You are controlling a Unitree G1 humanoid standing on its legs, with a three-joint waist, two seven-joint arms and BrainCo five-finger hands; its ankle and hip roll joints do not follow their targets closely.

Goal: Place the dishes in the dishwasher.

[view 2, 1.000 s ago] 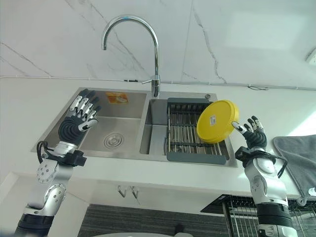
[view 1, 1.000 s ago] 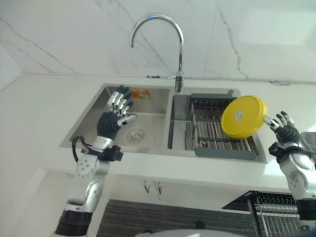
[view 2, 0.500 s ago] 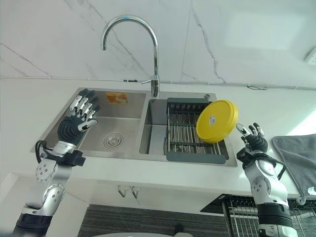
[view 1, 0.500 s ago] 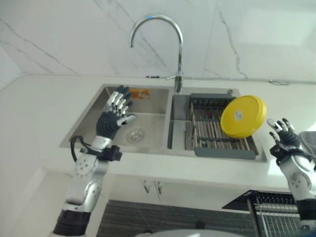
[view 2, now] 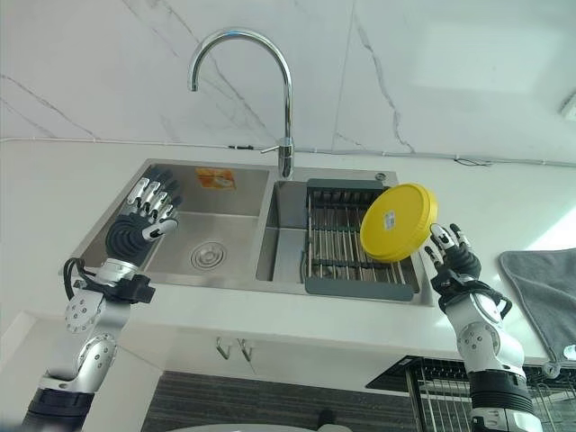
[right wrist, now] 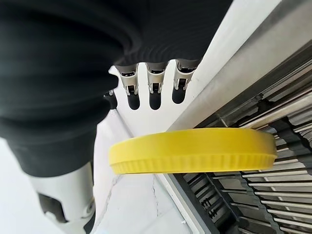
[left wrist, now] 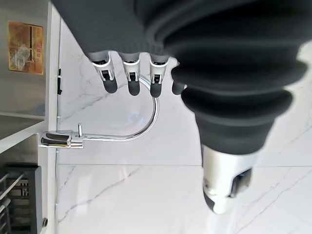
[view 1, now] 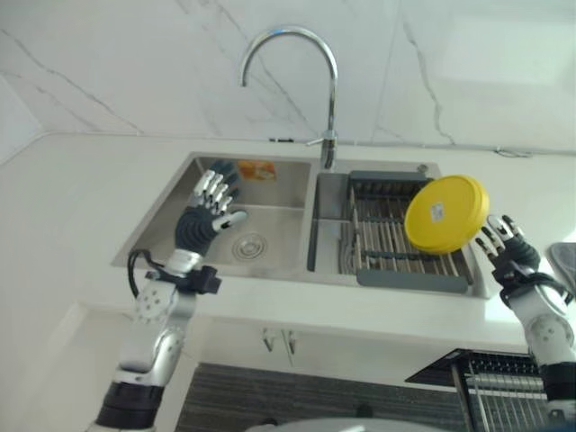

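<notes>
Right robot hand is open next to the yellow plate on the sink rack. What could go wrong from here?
1. The yellow plate stands tilted on edge at the right end of the drying rack; a nudge from the right robot hand, open beside it and not gripping, may tip it onto the rack or counter.
2. Only its thin rim faces the fingers in the right wrist view, so a pinch could slip.
3. The left robot hand hovers open over the left sink basin, too far to help.
</notes>
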